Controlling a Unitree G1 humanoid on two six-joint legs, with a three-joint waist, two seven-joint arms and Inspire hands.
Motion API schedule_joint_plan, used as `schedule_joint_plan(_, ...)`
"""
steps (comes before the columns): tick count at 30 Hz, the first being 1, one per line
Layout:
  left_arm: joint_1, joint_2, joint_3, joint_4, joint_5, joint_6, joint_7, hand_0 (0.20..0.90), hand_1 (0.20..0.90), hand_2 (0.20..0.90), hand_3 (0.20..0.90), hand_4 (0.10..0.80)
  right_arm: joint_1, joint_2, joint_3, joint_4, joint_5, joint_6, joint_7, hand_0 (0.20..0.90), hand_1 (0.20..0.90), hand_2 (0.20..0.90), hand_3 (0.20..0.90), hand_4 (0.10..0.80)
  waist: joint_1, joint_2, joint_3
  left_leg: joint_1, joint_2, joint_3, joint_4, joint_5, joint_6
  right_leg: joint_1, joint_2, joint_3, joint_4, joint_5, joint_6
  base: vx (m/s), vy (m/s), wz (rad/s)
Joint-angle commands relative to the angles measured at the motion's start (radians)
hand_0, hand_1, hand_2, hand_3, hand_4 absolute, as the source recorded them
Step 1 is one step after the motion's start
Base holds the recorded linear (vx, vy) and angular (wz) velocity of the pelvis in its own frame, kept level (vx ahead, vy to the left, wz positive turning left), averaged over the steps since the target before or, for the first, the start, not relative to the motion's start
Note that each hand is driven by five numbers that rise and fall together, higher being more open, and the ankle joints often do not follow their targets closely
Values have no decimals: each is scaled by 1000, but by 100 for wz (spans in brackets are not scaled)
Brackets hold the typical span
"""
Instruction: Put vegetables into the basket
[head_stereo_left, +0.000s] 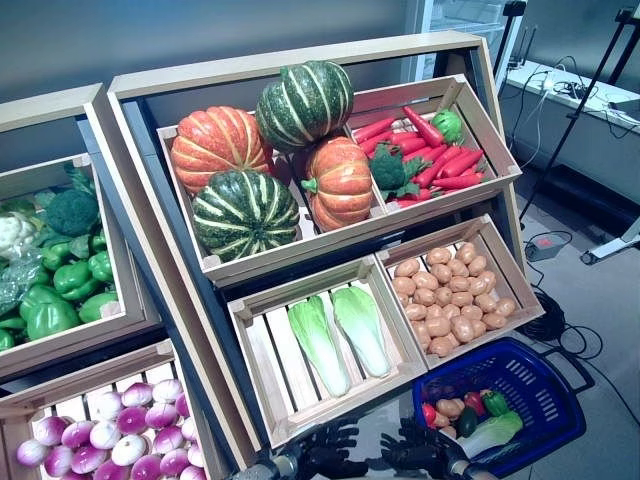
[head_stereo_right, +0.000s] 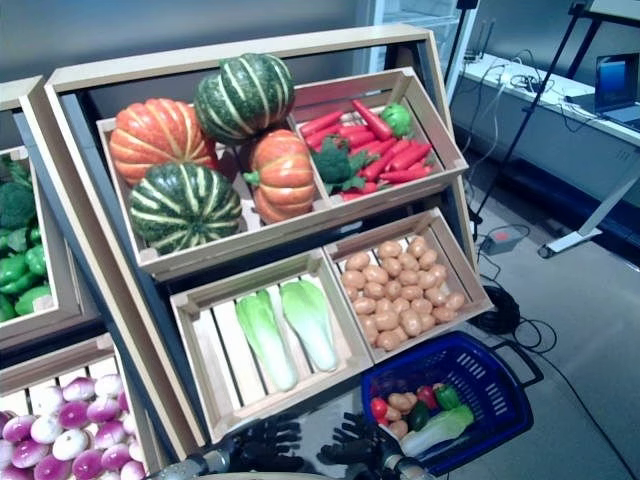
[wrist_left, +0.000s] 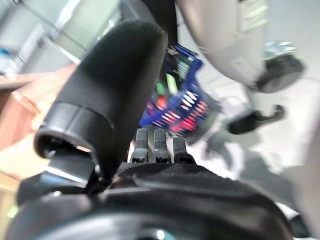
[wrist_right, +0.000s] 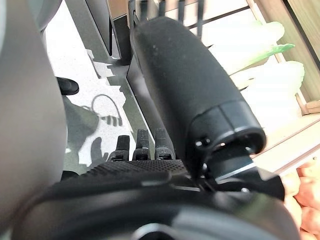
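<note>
Hovering at the bottom centre of the frame, the left hand and right hand hold nothing, fingers straight and spread. The blue basket sits lower right, holding several vegetables.

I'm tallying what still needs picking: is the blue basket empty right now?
No: the blue basket on the floor already holds several vegetables, among them red, green and tan pieces and a pale leafy one.
</note>
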Motion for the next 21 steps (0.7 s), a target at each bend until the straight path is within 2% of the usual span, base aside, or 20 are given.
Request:
schedule_joint_plan(1,-84,-18,27,-111,-153,-128,-68,900,900,900,900,800,-58,-1,15,-9,-8,-32,-23,900,900,900,900,800,8,-13,25,-18,-148,-6,8,-24,94,19,109,-32,5,10,-92,0,0,0)
schedule_joint_plan(2,-78,-3,44,-212,-229,-111,-73,900,900,900,900,800,-52,-7,8,-20,-2,-26,-27,900,900,900,900,800,13,-10,26,-21,-148,-12,8,-23,93,17,109,-34,5,9,-93,0,0,0)
schedule_joint_plan(5,-68,5,73,-283,-364,-80,-76,900,900,900,900,800,-43,-11,1,-31,-2,-19,-29,900,900,900,900,800,16,-7,28,-23,-149,-16,8,-21,93,16,109,-35,5,10,-94,0,0,0)
schedule_joint_plan(6,-60,5,123,-342,-439,-59,-81,900,900,900,900,800,-27,-16,-3,-53,0,-7,-33,900,900,900,900,800,21,-8,30,-23,-151,-22,8,-20,93,18,107,-39,5,9,-96,0,0,0)
schedule_joint_plan(8,-60,-2,180,-383,-492,-68,-46,900,900,900,900,800,-15,-11,-9,-72,-1,11,-46,900,900,900,900,800,25,-11,31,-23,-153,-26,8,-17,91,21,106,-44,5,11,-99,62,-30,4)
schedule_joint_plan(10,-64,-3,196,-390,-486,-78,-24,900,900,900,900,800,-11,-10,-10,-75,0,15,-47,900,900,900,900,800,24,-11,33,-22,-153,-27,8,-16,91,23,104,-46,5,11,-100,78,-21,9)
schedule_joint_plan(11,-82,5,217,-394,-343,-145,152,900,900,900,900,800,0,-5,-9,-80,2,18,-54,900,900,900,900,800,22,-10,34,-22,-153,-27,8,-14,90,25,103,-48,5,12,-100,92,-19,11)
schedule_joint_plan(12,-84,5,218,-395,-332,-147,167,900,900,900,900,800,1,-5,-9,-81,1,18,-55,900,900,900,900,800,22,-9,34,-22,-153,-27,8,-14,89,25,103,-49,5,12,-100,101,-14,12)
schedule_joint_plan(13,-94,11,223,-392,-263,-163,236,900,900,900,900,800,5,-4,-6,-83,3,18,-59,900,900,900,900,800,20,-7,35,-22,-153,-26,8,-13,89,25,102,-49,5,12,-100,85,12,7)
schedule_joint_plan(14,-133,40,218,-384,36,-198,511,900,900,900,900,800,19,-6,4,-99,10,13,-71,900,900,900,900,800,9,1,42,-28,-154,-22,8,-9,88,19,100,-49,5,14,-100,86,16,5)
schedule_joint_plan(15,-139,43,216,-385,71,-196,550,900,900,900,900,800,20,-8,5,-103,11,13,-73,900,900,900,900,800,7,2,43,-29,-154,-21,8,-8,88,17,100,-48,5,14,-100,51,64,2)
schedule_joint_plan(16,-185,70,197,-377,312,-165,775,900,900,900,900,800,20,-19,15,-123,28,3,-84,900,900,900,900,800,-5,13,54,-48,-155,-15,8,-2,88,-4,99,-42,5,18,-101,-8,61,-2)
schedule_joint_plan(17,-193,73,193,-376,341,-160,810,900,900,900,900,800,19,-21,17,-127,30,2,-85,900,900,900,900,800,-6,15,55,-51,-155,-14,8,-1,88,-8,99,-41,6,18,-101,-79,118,-6)
schedule_joint_plan(18,-260,98,159,-360,533,-78,980,900,900,900,900,800,5,-41,30,-150,51,-13,-90,900,900,900,900,800,-22,27,77,-79,-155,-5,8,8,90,-48,98,-31,18,22,-103,-90,78,-6)
schedule_joint_plan(19,-272,101,153,-356,559,-70,1008,900,900,900,900,800,2,-43,31,-152,55,-17,-89,900,900,900,900,800,-25,28,80,-84,-155,-4,8,9,90,-55,98,-30,20,23,-103,-178,100,-1)
schedule_joint_plan(21,-361,139,105,-338,709,16,1137,900,900,900,900,800,-33,-66,49,-170,88,-39,-87,900,900,900,900,800,-42,35,120,-120,-154,5,8,22,90,-107,99,-17,38,27,-105,-258,74,-1)
